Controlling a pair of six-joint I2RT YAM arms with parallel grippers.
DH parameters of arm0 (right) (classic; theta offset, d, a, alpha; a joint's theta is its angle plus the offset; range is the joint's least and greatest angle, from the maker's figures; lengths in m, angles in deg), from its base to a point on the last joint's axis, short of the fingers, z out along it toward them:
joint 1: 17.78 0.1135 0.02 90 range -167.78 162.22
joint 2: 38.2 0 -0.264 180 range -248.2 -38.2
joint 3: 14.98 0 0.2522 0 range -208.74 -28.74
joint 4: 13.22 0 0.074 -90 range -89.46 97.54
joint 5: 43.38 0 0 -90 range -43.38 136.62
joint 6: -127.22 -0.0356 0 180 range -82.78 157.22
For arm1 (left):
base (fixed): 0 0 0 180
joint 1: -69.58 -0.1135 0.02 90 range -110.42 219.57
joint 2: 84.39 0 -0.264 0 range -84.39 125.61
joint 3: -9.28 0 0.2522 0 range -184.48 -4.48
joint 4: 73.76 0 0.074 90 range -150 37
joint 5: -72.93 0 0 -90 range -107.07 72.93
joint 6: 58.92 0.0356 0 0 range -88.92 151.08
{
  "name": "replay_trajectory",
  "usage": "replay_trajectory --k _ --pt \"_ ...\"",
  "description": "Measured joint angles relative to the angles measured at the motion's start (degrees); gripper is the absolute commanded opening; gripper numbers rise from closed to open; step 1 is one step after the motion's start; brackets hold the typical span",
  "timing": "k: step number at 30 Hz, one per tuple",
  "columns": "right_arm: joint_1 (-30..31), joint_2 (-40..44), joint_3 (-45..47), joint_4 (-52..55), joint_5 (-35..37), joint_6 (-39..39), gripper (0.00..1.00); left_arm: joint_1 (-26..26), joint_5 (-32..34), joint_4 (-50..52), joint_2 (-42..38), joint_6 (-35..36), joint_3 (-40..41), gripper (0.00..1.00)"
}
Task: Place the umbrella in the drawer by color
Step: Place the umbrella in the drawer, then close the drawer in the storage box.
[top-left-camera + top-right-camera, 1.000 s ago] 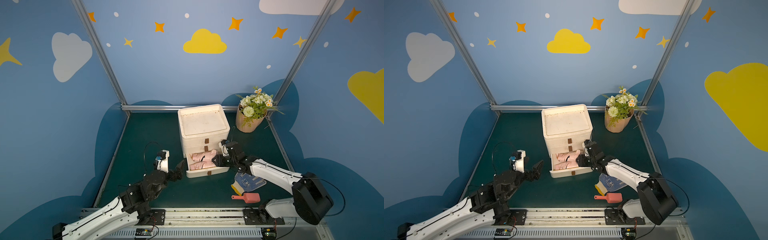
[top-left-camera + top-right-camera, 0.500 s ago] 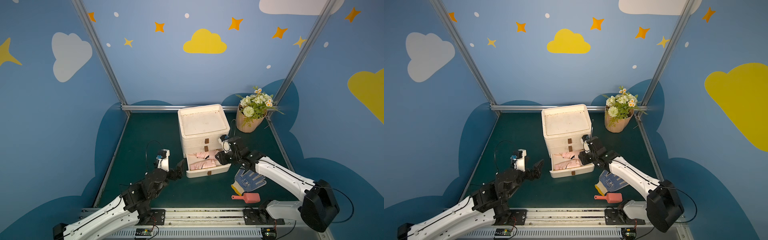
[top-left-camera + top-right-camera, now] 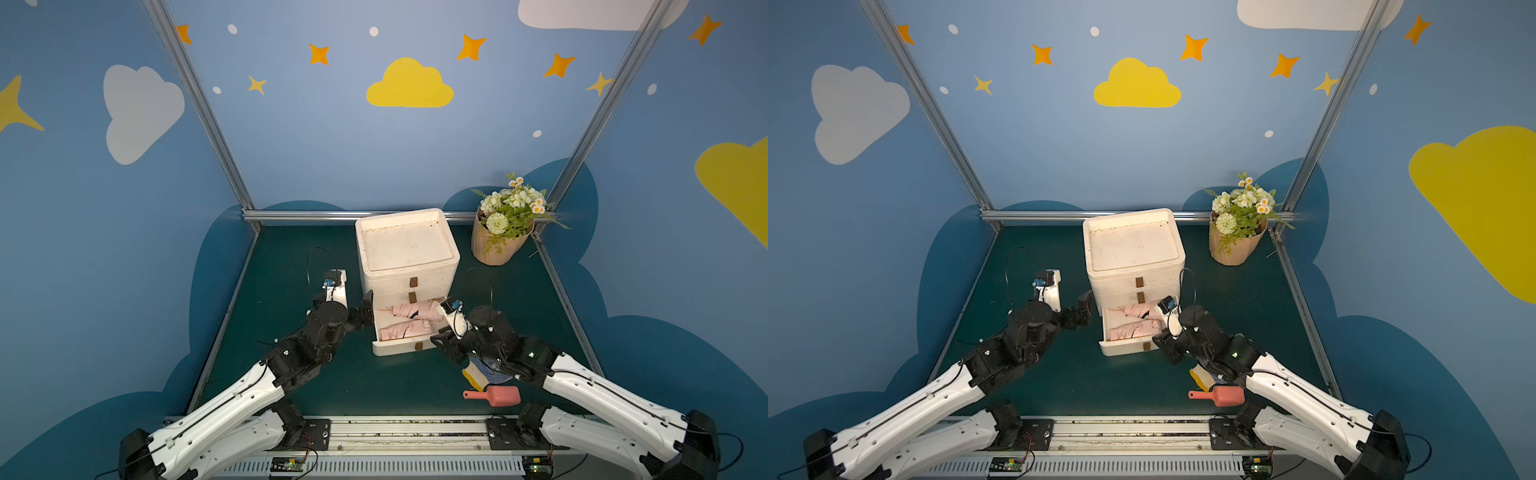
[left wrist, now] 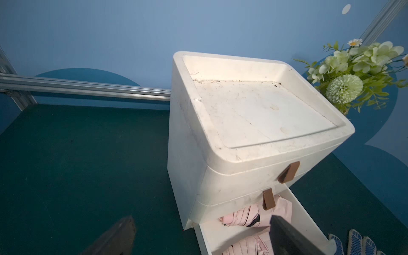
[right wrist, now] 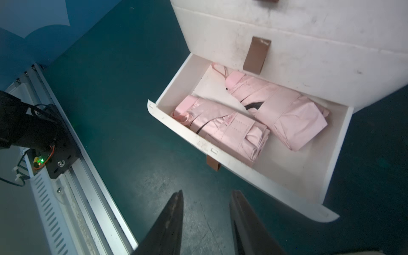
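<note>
Here the bottom drawer [image 5: 265, 178] of the white cabinet [image 3: 405, 249] is pulled out. Two folded pink umbrellas lie inside it: the front umbrella [image 5: 225, 128] along the front wall, the back umbrella [image 5: 280, 110] reaching under the cabinet's edge. The right gripper [image 5: 207, 196] hovers over bare green mat [image 3: 299, 257] just off the drawer's front right corner, jaws narrowly parted and empty. The left gripper [image 3: 365, 309] sits beside the drawer's left wall, spread wide, holding nothing. A glove [image 3: 473, 377] and a pink scoop [image 3: 500, 395] lie by the right arm. Bare mat stretches left of the cabinet.
</note>
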Motion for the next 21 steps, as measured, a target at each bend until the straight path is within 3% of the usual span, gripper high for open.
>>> replay_trajectory --k 12,18,21 --pt "3.21 2.29 8.09 -3.15 -1.2 -7.82 0.37 -12.46 -7.69 0.55 19.12 -1.79 -15.21 1.0" --pt "4.9 0.72 9.33 -6.8 -0.96 -10.58 0.37 -15.04 -8.28 0.46 26.05 -1.66 -21.09 0.98" --pt "5.81 -0.39 10.51 -8.87 0.09 -12.09 0.37 -15.13 -8.17 0.5 29.0 -0.98 -23.37 0.92"
